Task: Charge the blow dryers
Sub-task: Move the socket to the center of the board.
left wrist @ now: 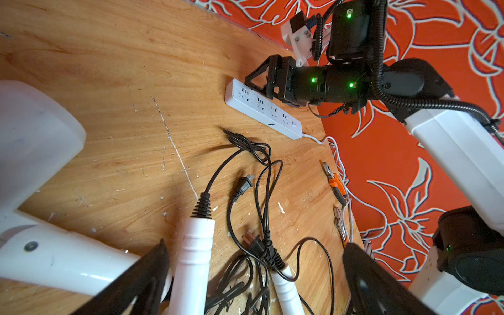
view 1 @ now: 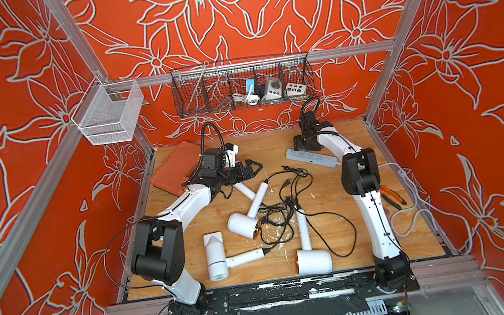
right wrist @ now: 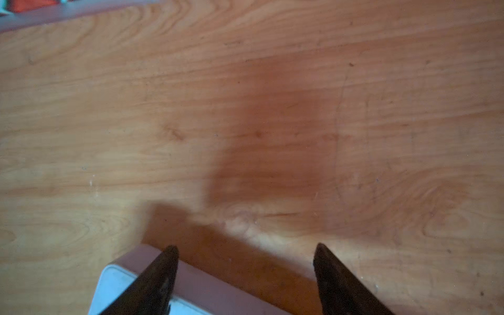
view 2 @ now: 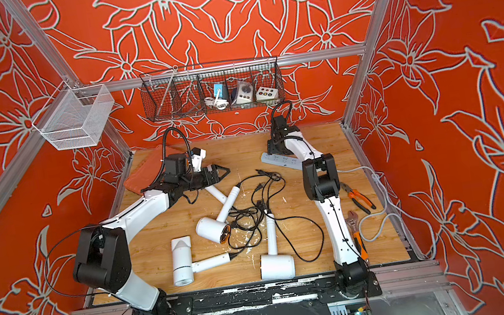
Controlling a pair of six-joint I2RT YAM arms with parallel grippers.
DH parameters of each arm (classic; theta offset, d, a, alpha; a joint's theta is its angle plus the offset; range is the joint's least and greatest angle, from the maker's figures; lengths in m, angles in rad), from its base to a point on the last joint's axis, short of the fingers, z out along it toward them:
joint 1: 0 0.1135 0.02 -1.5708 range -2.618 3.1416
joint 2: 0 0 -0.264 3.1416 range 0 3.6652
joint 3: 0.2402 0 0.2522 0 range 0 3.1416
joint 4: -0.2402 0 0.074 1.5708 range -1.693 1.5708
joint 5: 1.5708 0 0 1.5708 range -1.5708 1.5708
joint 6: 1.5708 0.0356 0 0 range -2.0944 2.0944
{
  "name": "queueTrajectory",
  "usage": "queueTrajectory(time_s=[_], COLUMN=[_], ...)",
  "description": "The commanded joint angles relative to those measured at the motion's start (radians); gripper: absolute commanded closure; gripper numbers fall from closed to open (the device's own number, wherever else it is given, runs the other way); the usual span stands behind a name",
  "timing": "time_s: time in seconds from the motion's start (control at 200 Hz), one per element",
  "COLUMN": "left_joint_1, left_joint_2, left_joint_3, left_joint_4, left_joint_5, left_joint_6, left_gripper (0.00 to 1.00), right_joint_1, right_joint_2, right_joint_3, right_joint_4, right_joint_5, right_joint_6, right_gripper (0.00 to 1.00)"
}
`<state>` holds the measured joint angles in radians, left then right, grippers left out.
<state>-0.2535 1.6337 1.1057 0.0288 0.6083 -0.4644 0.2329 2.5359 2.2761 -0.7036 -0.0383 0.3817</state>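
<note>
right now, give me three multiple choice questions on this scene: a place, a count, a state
1. Where on the table is the power strip? A) near edge B) far right, by the right gripper C) left edge
2. How many blow dryers lie on the table? A) two B) three C) four
3. How is the left gripper? A) open B) shut on a cord C) shut on a handle
Answers: 1 B, both top views show it there; 2 C, four white handles show; 3 A, its fingers stand wide apart in the left wrist view.
</note>
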Motion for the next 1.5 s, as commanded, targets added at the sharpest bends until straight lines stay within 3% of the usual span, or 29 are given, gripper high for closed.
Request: queueTrajectory(time_s=[0.0, 1.201, 1.361, 1.496], left_joint_1=[0.007, 0.014, 0.015, 0.014], left_joint_2=[-0.022, -0.023, -0.021, -0.015], left_joint_3=[0.020, 0.020, 0.018, 0.017], left_joint_4=[-0.015, -0.017, -0.011, -0.010], left_joint_5=[0.007, 0.025, 0.036, 0.034], left_joint_6=[0.020, 0.019, 0.013, 0.011], left_gripper=[0.01, 0.02, 0.01, 0.02], right_joint_1=[0.013, 0.015, 0.011, 0.007], right_joint_2=[0.007, -0.477, -0.509, -0.503], right_joint_3=[-0.048, -0.801, -0.803, -0.701], right_joint_4=[-0.057, 0.194, 0.187, 0.136], right_joint_5=[-0.017, -0.011, 0.039, 0.071], right_joint_6=[-0.015, 0.011, -0.007, -0.033], right_gripper=[0.20, 0.21, 0.18, 0.17])
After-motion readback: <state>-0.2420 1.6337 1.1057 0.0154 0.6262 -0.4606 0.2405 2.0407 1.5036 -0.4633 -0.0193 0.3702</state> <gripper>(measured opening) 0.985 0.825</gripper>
